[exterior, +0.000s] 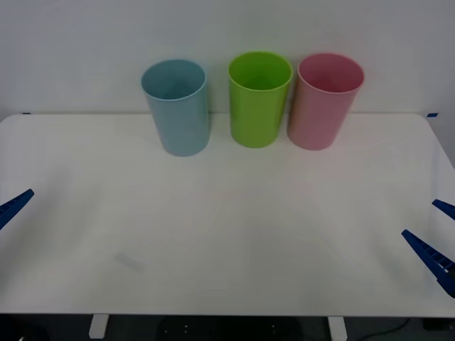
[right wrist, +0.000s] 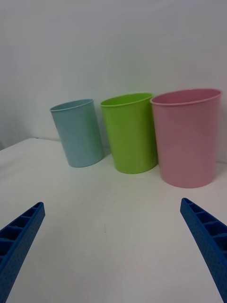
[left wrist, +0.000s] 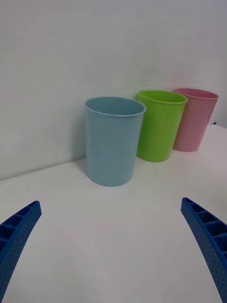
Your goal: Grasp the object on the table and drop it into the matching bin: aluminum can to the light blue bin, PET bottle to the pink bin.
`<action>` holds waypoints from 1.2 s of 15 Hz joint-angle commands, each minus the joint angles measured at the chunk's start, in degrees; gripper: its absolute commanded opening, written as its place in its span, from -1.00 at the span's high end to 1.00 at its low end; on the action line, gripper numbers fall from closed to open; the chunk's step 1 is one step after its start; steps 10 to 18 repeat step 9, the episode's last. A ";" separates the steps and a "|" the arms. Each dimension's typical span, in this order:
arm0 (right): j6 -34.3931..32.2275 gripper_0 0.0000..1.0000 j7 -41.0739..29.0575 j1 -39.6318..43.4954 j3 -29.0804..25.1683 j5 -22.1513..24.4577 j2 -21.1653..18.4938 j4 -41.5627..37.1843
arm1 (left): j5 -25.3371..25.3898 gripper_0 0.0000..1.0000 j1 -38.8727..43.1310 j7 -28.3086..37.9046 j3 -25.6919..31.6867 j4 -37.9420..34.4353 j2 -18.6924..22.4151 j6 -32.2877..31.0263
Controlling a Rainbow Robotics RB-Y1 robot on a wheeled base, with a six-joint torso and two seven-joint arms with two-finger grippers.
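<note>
The object, be it aluminum can or PET bottle, is out of view. At the back of the white table (exterior: 227,249) stand the light blue bin (exterior: 176,106) on the left and the pink bin (exterior: 323,103) on the right, both upright. My left gripper (left wrist: 110,203) hovers open over the table's left edge, facing the light blue bin (left wrist: 111,142); one blue fingertip (exterior: 21,199) shows in the front view. At the right edge my right gripper (exterior: 425,220) is open too, nothing between its fingers, looking toward the pink bin (right wrist: 187,139).
A lime green bin (exterior: 259,99) stands between the two others, all three close together near the back wall. A faint smudge (exterior: 128,261) marks the tabletop at front left. The broad white surface stretches between the grippers.
</note>
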 commanded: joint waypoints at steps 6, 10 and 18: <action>0.00 -1.00 0.00 0.00 0.00 0.00 0.00 0.00 | 2.95 -1.00 4.62 0.02 0.43 -0.76 0.00 -0.92; 0.00 -1.00 0.00 0.00 0.00 0.00 0.00 0.00 | 3.04 -1.00 4.88 0.11 -0.01 -0.76 0.00 -1.01; 0.00 -1.00 0.00 0.00 0.00 0.00 0.00 0.00 | 3.04 -1.00 4.88 0.11 -0.01 -0.76 0.00 -1.01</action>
